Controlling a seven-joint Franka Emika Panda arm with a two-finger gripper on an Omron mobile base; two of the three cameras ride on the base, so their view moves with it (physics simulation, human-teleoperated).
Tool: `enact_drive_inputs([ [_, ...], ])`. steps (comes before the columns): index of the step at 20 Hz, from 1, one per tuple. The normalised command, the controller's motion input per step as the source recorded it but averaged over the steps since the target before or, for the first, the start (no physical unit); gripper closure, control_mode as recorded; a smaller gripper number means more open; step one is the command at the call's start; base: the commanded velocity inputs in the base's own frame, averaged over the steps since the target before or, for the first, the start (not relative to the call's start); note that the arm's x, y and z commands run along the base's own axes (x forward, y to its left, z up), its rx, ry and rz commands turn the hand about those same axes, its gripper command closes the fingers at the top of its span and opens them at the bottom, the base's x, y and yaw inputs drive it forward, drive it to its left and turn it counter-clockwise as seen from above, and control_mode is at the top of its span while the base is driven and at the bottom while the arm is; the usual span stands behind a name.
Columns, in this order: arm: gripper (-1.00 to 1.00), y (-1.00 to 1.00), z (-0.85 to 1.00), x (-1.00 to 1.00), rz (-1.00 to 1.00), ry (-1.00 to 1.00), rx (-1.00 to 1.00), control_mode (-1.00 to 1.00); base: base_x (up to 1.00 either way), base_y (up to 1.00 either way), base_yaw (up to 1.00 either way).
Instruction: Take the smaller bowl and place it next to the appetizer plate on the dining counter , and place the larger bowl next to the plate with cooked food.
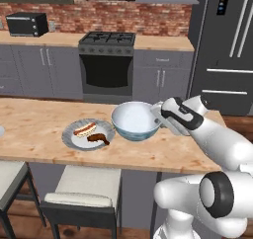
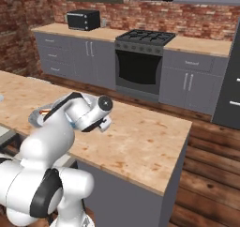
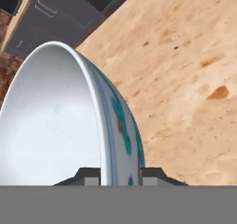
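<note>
One grey round plate of cooked food (image 1: 88, 134) on the wooden bench (image 1: 34, 129), just left of the gripper (image 1: 159, 115). Pinching rim of wide white patterned bowl (image 1: 135, 120), held just above bench. Probably stiff, slippery, breakable; rim grip best.

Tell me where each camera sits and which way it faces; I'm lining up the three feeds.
Left base view: behind-left of the arm, facing the dining counter, plate, bowl, stove; arm rises lower right.
Right base view: behind-right, facing the same counter and stove; arm lower left.
Hand view: on the hand, along the tool, whose fingers straddle the bowl's rim.
Both base views share counter and stove.
</note>
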Motion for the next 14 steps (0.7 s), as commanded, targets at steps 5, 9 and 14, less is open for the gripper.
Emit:
enact_drive_inputs([
  [5, 1.00, 0.20, -0.23, 0.18, 0.04, 0.00, 0.02, -1.00, 0.00, 0.00, 0.00],
  [9, 1.00, 0.24, -0.16, 0.03, 0.04, 0.00, 0.01, -1.00, 0.00, 0.00, 0.00],
  [14, 1.00, 0.09, -0.07, 0.12, 0.04, 0.00, 0.03, -1.00, 0.00, 0.00, 0.00],
])
